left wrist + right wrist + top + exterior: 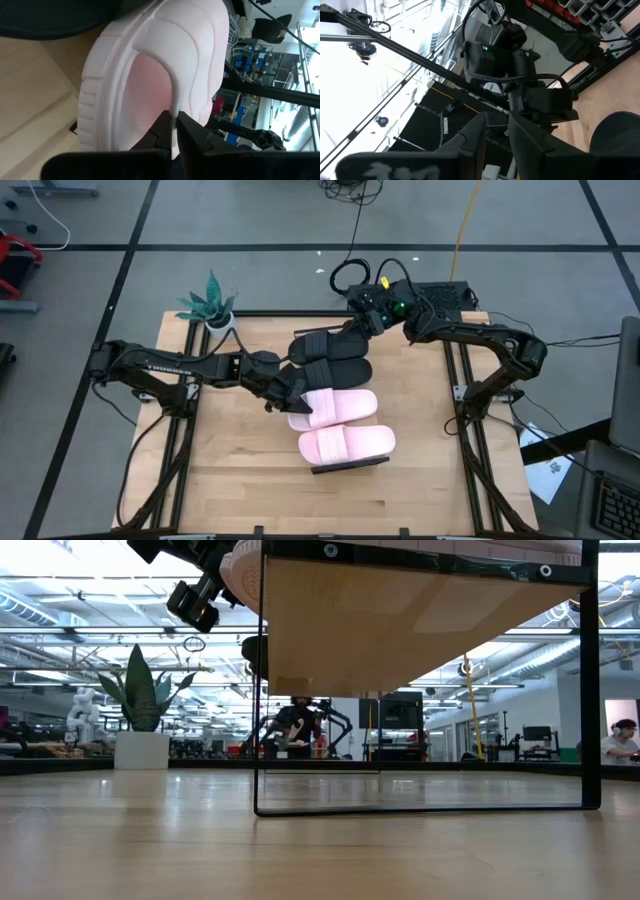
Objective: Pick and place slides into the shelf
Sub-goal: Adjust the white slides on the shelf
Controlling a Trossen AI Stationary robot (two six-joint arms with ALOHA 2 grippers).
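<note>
Two black slides (332,358) and two pale pink slides (345,425) lie side by side on the shelf, whose dark frame edge (350,466) shows at the near end. In the low view the shelf's wooden underside (420,620) fills the top. My left gripper (293,396) is at the left end of the farther pink slide (340,406) and is shut on it. My right gripper (358,325) hovers at the far end of the black slides, its fingers a narrow gap apart (495,132), touching nothing; a black slide (620,135) shows beside it. My left gripper (173,125) pinches the pink slide's strap edge (173,107) between its two fingers. The fingers come from the table's left, slanting down, and lie across the thin edge. The slide's sole (95,100) lies beside a black slide, over the wood.
A potted plant (213,305) stands at the table's far left corner, also visible in the low view as the plant (140,710). The wooden tabletop (250,480) stretches toward the near edge. Cables and a black box (440,295) lie beyond the far edge.
</note>
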